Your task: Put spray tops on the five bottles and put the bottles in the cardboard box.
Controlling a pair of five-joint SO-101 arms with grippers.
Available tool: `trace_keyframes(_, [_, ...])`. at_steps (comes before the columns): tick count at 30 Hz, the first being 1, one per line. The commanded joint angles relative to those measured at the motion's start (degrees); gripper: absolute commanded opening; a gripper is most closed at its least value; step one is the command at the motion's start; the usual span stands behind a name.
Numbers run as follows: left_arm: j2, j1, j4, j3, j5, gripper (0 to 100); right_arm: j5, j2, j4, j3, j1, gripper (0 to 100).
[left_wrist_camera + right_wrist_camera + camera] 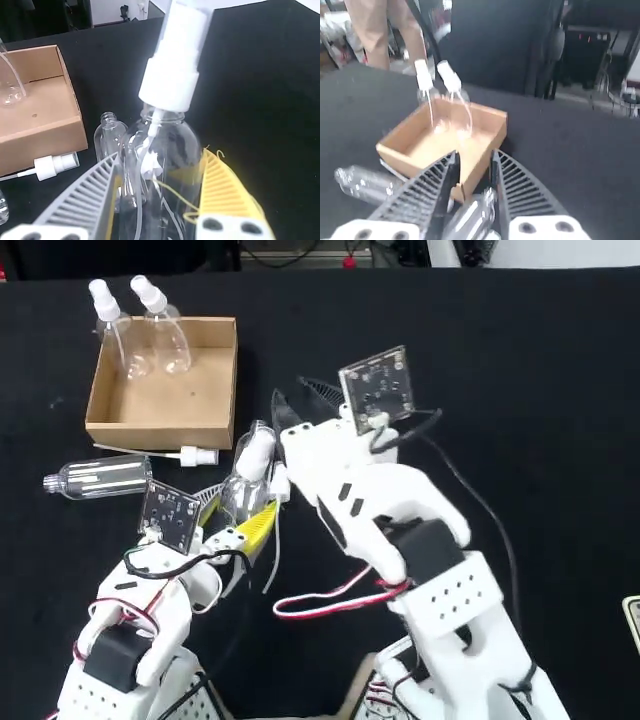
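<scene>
Cardboard box (160, 390) at 10 o'clock, two capped bottles (170, 340) inside. Open bottle (100, 478) lying at 9, loose spray top (197, 455) beside. Middle bottle (165, 145) tilted, white top (172, 65) maybe loose.

Brown box (160, 430), black table (520, 360), clear bottle (165, 145), white top (172, 75); left end effector (160, 157) ribbed yellow and grey, right end effector (474, 155) black.

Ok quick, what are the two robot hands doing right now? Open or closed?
Left gripper: closed on the bottle.
Right gripper: looks partly closed, empty.
</scene>
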Motion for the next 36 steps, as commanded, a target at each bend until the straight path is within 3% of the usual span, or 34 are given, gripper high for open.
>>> trace_keyframes(1, [-0.53, -0.4, 0.0, -1.19, 0.18, 13, 0.35, 0.31, -0.09, 0.66, -0.88, 9.9])
trace_keyframes(19, [-0.53, -0.4, 0.0, -1.19, 0.18, 13, 0.44, 0.31, -0.18, 1.1, -8.79, 9.9])
trace_keyframes(31, [-0.53, -0.4, 0.0, -1.01, 0.09, 13, 0.0, -0.13, 0.62, -5.67, -3.96, 9.9])
trace_keyframes(36, [-0.53, -0.4, -0.26, -0.75, 0.09, 13, -0.09, -3.12, 8.0, -13.32, -3.78, 10.0])
